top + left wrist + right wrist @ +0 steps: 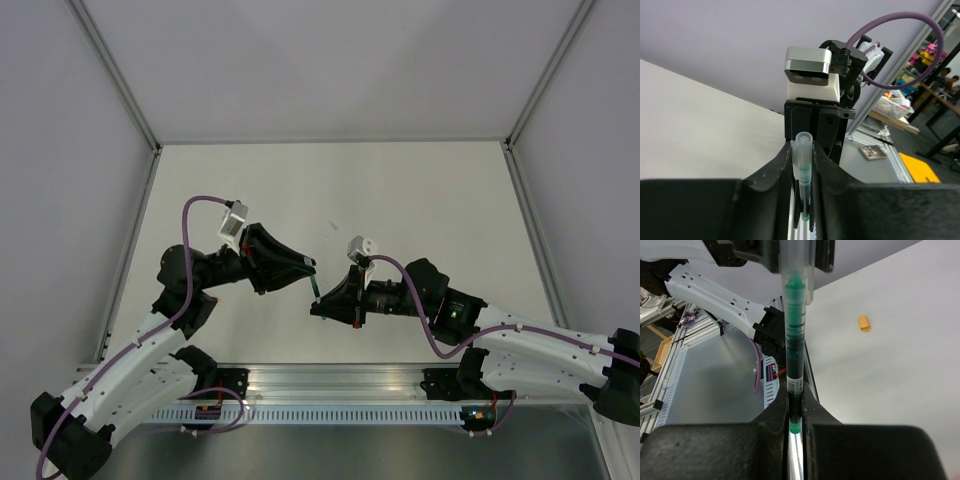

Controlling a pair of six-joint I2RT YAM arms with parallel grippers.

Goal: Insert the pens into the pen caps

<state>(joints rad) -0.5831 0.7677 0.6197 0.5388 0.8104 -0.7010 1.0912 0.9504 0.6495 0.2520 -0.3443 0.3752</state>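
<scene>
A dark pen (794, 350) with green ends stands between the two grippers. My right gripper (796, 405) is shut on its lower end, the jaws tight against the barrel. The pen's other end sits inside a translucent teal-tinted pen cap (804, 152), with my left gripper (803, 161) closing on that cap. From above, the pen (316, 288) bridges the left gripper (309, 270) and the right gripper (322, 303) over the table's near middle. An orange-yellow pen cap (863, 323) lies loose on the table, clear of both grippers.
The white table (400, 200) is walled by grey panels at the back and sides. An aluminium rail (330, 385) with both arm bases runs along the near edge. In the left wrist view, the right wrist's camera block (810, 75) is close ahead.
</scene>
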